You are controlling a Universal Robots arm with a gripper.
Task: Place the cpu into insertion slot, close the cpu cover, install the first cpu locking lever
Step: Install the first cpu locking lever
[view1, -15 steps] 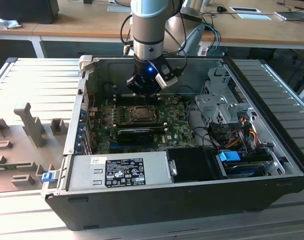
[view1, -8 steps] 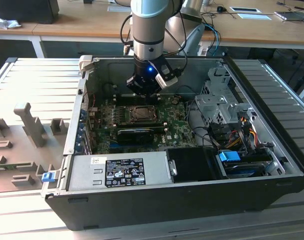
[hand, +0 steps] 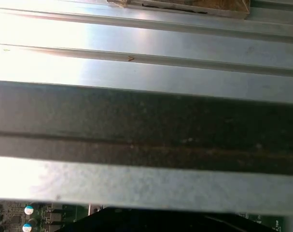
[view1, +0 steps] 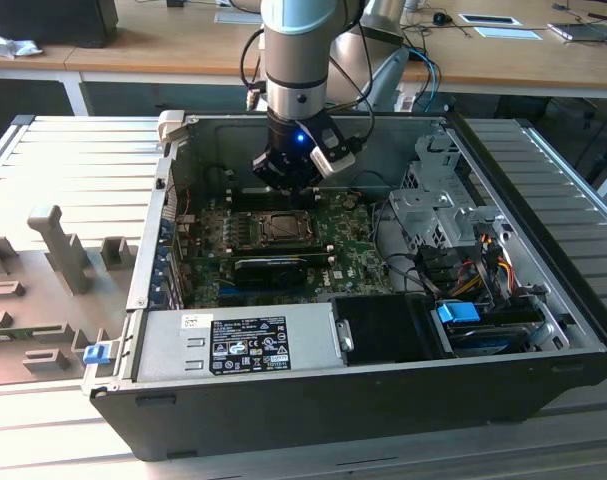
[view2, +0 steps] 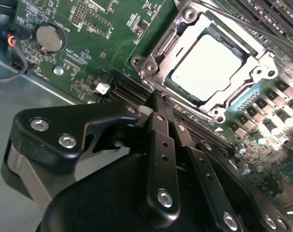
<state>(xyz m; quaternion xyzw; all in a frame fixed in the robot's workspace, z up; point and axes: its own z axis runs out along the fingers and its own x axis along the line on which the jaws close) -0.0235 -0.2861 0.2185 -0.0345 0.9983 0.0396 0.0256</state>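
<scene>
One step of three looks done from my seat: the small pale silver-grey square cpu [view2: 208,67] sits flat in its socket on the green motherboard [view2: 112,43], as the second wrist view shows. The thin metal frame of the cpu cover [view2: 185,43] lies down around the chip, its window framing the pale top, so I judge the cover closed or very nearly so.

My black claw [view2: 160,104] hangs above the board just beside the socket's corner, its fingers [view2: 158,125] drawn narrow with only a slim gap between them, and they hold nothing that I can see. In the exterior view the claw [view1: 283,185] hovers over the far edge of the socket, inside the open dark computer case [view1: 313,410] on the grey ribbed desk [view1: 73,160].

The locking lever is the part I can't settle. A thin rod runs along the socket's far side in the second wrist view, but whether it's latched I cannot tell. So by my reckoning: chip in, cover down, lever left as the open item.
</scene>
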